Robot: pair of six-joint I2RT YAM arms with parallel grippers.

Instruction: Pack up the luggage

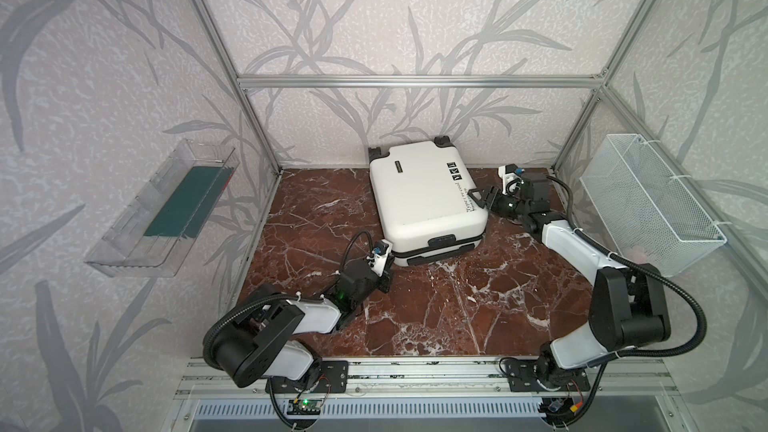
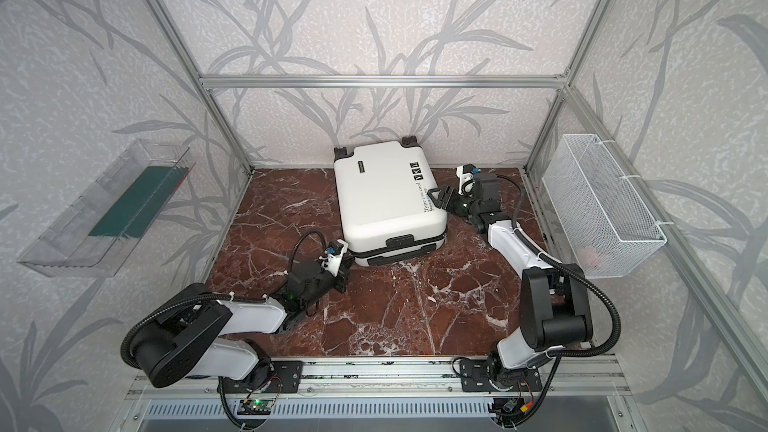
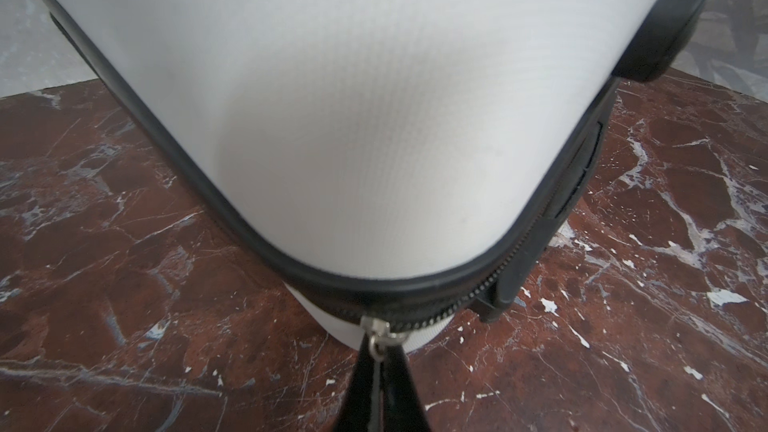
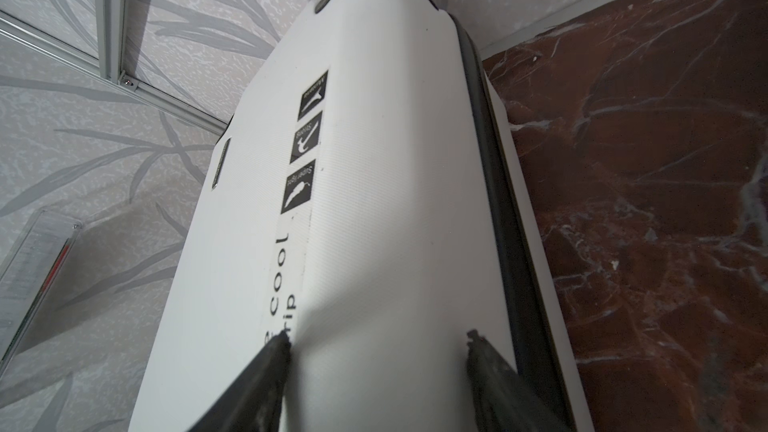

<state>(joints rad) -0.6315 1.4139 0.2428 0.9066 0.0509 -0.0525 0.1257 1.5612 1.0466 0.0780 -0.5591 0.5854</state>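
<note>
Legibly, "cool" is showing on the luggage (image 4: 374,243) just ahead of the right claw (image 4: 378,344), which is standing apart; the left claw (image 3: 384,384) is clamping the zipper pull (image 3: 377,336)

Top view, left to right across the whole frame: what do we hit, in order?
Clear plastic wall tray → luggage → white wire mesh basket.
</note>
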